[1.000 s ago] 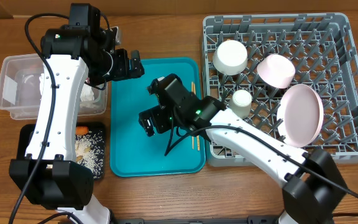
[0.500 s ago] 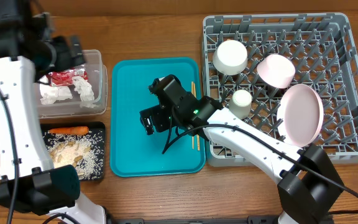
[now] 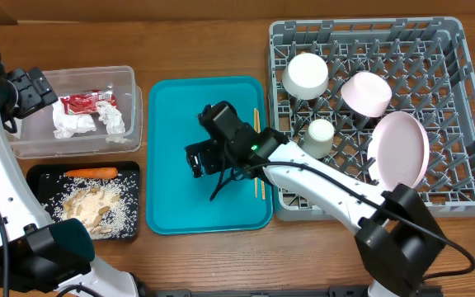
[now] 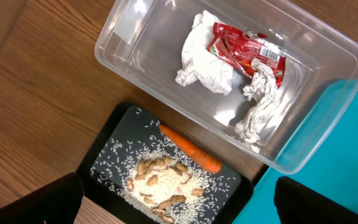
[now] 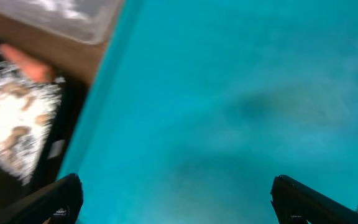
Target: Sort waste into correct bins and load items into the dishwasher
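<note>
Hovering, my left gripper [image 4: 179, 193] is spread apart, the clear tub [image 4: 135, 43] ahead; my right gripper [image 5: 176, 196], likewise apart, has the teal tray [image 5: 229, 93] beneath.

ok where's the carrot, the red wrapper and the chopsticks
carrot [image 4: 188, 148], left wrist view, middle of its body
red wrapper [image 4: 247, 53], left wrist view, centre of the crinkled foil
chopsticks [image 3: 256, 120], overhead view, their exposed upper end

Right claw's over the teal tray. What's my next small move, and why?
Probably shift the right claw sideways toward the chopsticks at the rack-side edge of the teal tray. The claw hangs open and empty over bare tray, and the chopsticks look like the only item on that tray.
</note>
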Available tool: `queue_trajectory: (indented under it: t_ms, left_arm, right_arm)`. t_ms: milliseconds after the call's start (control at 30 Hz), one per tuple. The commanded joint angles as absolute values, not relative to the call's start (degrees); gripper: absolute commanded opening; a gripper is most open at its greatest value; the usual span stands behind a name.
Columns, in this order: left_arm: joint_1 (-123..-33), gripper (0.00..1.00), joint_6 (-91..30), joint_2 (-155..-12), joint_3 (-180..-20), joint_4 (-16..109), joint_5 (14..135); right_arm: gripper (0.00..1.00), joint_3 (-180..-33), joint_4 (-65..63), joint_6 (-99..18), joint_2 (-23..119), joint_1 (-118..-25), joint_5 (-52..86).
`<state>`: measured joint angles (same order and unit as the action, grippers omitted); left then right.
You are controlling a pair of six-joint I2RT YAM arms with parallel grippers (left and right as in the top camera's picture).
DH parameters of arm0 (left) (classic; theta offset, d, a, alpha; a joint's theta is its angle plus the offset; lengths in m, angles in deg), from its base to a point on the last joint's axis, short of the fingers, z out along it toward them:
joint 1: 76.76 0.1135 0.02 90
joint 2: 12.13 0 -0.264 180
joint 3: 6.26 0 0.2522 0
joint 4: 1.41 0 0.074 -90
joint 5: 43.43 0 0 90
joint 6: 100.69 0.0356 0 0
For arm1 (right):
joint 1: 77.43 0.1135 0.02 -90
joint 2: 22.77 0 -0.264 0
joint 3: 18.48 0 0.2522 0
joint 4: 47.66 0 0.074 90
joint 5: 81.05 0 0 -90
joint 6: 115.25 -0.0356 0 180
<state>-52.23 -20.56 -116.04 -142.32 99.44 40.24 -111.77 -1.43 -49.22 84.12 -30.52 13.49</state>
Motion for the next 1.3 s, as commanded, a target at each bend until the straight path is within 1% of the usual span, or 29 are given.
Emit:
queue_trajectory:
  t_ms: [0, 67, 233, 267, 300, 333, 567, 800, 867, 967, 1133, 1267]
  left_arm:
    - [-52.03, 1.0, -19.66, -115.13, -143.55, 99.49, 38.93]
    - [-52.03, 1.0, -19.68, -115.13, -143.55, 99.49, 38.93]
    - [-52.03, 1.0, -19.66, -115.13, -143.55, 99.49, 38.93]
    - [-52.03, 1.0, -19.66, -115.13, -143.55, 99.49, 38.93]
    - [-52.03, 1.0, -19.66, -115.13, -143.55, 99.49, 38.93]
    - [-52.03, 1.0, -19.66, -115.13, -143.55, 99.49, 38.93]
    - [-52.03, 1.0, -19.66, -115.13, -143.55, 99.49, 38.93]
    - [-52.03, 1.0, -19.66, -115.13, -143.55, 99.49, 38.93]
    - [-52.03, 1.0, -19.66, -115.13, -143.55, 99.49, 38.93]
    - [-52.03, 1.0, -19.66, -115.13, -143.55, 99.49, 38.93]
    - [-52.03, 1.0, -19.66, -115.13, -143.55, 99.49, 38.93]
    - [-52.03, 1.0, -19.66, -115.13, -143.55, 99.49, 38.93]
  right_arm:
    - [1.0, -112.09, -0.97, -54.71, 84.47, -30.19, 5.75]
    - [1.0, -112.09, -0.3, -56.96, 84.47, -30.28, 3.11]
    - [0.91, -112.09, 0.47, -57.24, 84.51, -30.3, -0.59]
    - [0.91, -112.09, 0.56, -57.22, 84.51, -30.3, -0.72]
    - [0.94, -112.09, 0.67, -57.24, 84.51, -30.3, -0.81]
    - [1.0, -112.09, 0.67, -57.22, 84.51, -30.3, -1.13]
    - [1.0, -112.09, -3.55, -57.2, 84.51, -30.3, -2.16]
    - [1.0, -112.09, -2.81, -57.64, 84.51, -30.58, -4.17]
    - [1.0, -112.09, -4.12, -65.07, 84.51, -30.56, -2.27]
    - [1.0, -112.09, -2.55, -73.85, 84.51, -30.56, -1.94]
    - [1.0, -112.09, 6.9, -88.74, 84.62, -30.58, -3.01]
    - [1.0, -112.09, 7.88, -88.89, 84.64, -30.63, -3.52]
